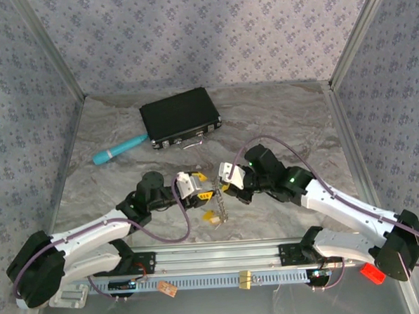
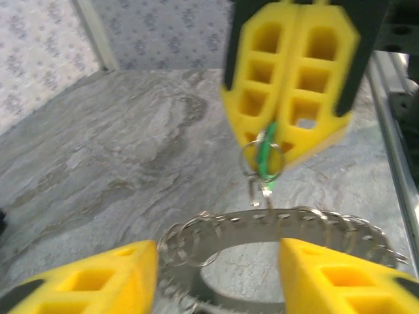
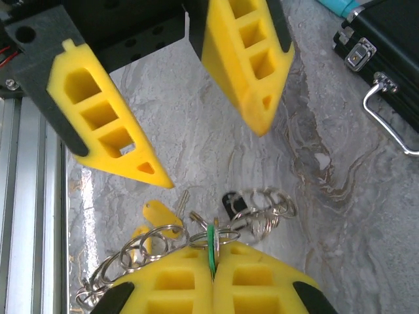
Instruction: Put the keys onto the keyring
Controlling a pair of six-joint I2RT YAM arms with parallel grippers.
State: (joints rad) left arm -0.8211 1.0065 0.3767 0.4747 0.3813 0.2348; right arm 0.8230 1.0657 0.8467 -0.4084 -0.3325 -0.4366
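Right claw [image 2: 288,147] is pinching the green key [image 2: 264,157]. Left claw [image 3: 215,156] is spread, nothing between its tips. Looks like the threading step, so next the key's loop needs lining up with the ring.

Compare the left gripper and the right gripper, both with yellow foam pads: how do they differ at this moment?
The left gripper has its pads spread apart; the right gripper has them pressed together. The right gripper clamps the small green-headed key, while the left gripper pinches nothing. Both wear slotted yellow foam and point toward each other above the grey marbled table.
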